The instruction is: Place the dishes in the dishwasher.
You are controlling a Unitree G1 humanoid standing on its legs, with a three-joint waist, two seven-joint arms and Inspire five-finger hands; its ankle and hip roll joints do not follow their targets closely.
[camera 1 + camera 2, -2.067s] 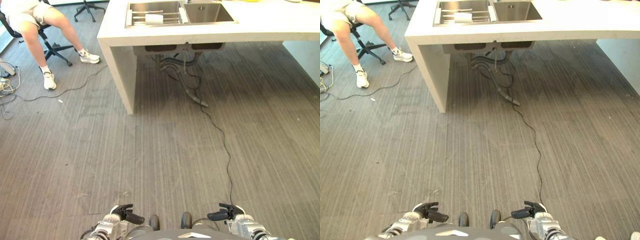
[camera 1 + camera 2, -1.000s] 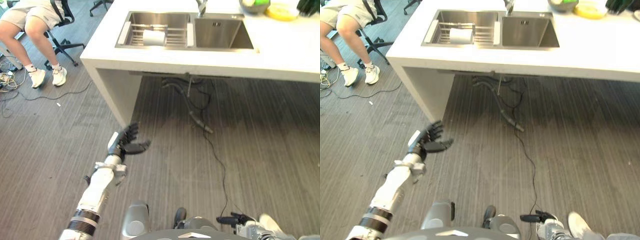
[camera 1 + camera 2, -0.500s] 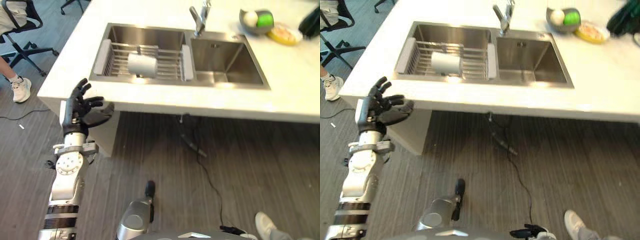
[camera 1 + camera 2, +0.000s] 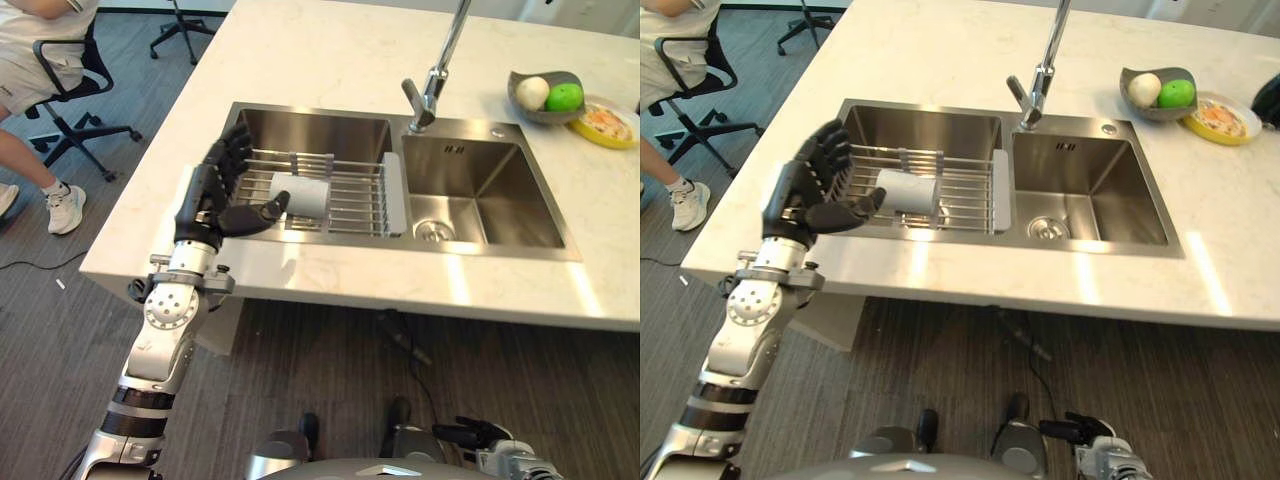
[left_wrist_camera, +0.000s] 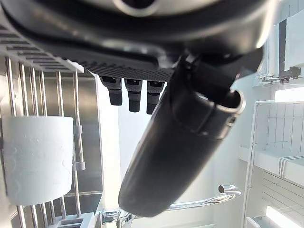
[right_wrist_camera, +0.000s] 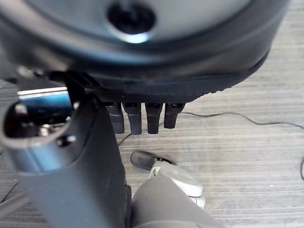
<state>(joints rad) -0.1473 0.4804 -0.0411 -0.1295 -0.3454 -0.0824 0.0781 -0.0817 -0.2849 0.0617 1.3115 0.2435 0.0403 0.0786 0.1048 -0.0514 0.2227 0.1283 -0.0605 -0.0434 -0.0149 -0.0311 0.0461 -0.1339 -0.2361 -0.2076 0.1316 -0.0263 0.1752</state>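
Left hand (image 4: 808, 190) spread open beside white cup (image 4: 906, 190) on sink rack (image 4: 958, 198).

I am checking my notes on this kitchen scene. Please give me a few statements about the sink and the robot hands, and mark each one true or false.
1. A white cup lies on its side on the wire rack in the sink's left basin. True.
2. The left robot hand is closed around the cup. False: it is open, beside the cup.
3. The right basin holds plates. False: no dishes in it.
4. The right robot hand hangs low, over the floor. True.
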